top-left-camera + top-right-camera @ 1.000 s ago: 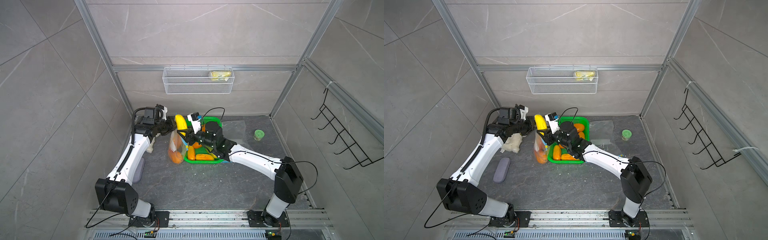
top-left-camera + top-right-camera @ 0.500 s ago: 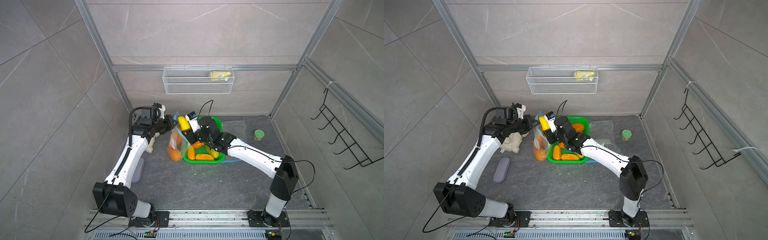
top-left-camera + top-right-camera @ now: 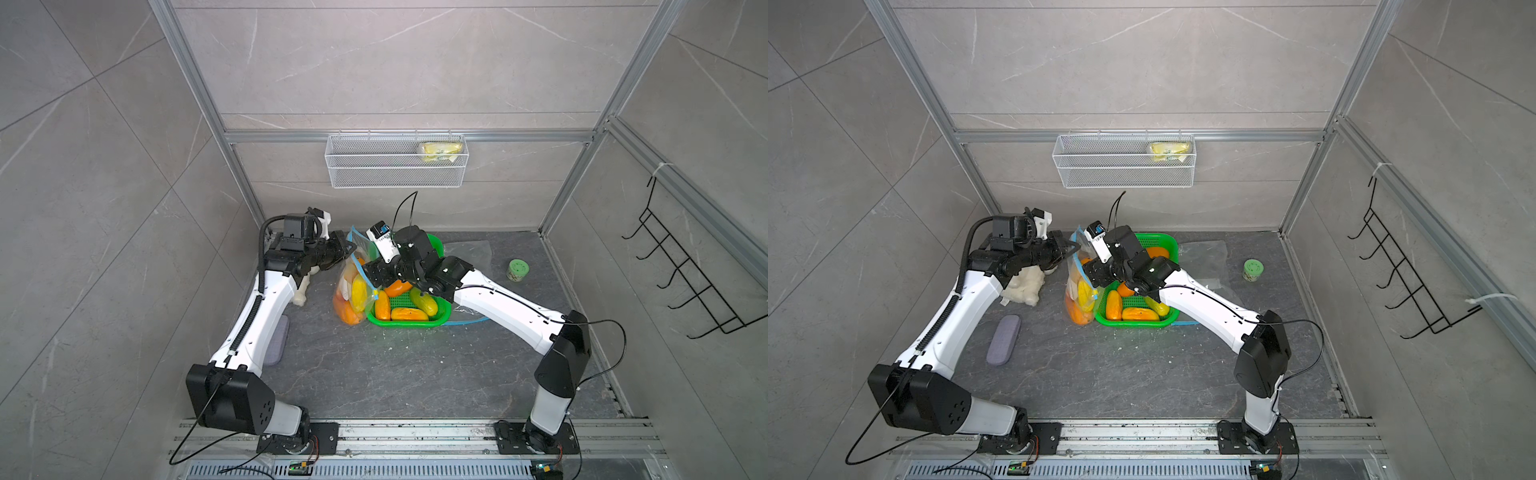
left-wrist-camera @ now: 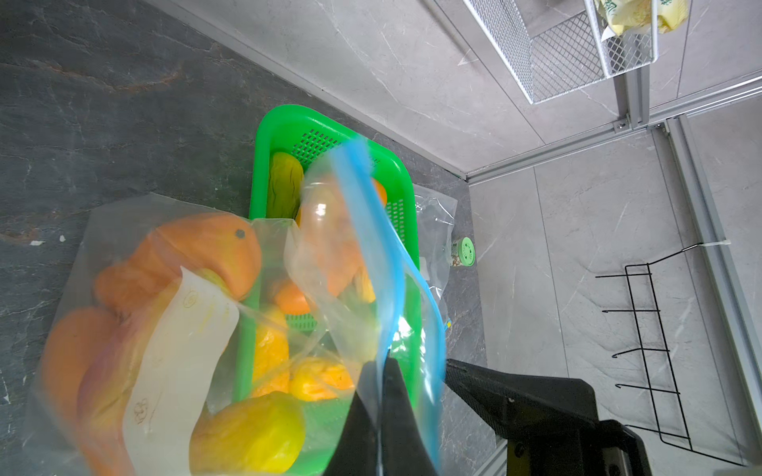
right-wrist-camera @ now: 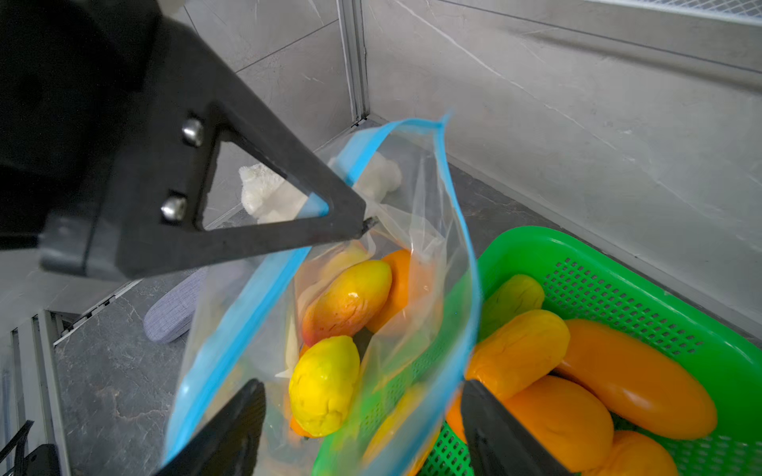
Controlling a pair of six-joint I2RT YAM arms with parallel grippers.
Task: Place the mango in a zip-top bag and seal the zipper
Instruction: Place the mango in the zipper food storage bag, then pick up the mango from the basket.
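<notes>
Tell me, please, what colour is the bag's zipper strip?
Blue zipper strip, clearest in the right wrist view.

Bag (image 5: pixel 416 230) mouth open; basket (image 5: pixel 536 241) just beside.

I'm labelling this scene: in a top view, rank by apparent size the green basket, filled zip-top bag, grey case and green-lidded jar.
1. green basket, though partly hidden
2. zip-top bag
3. grey case
4. green-lidded jar
</notes>
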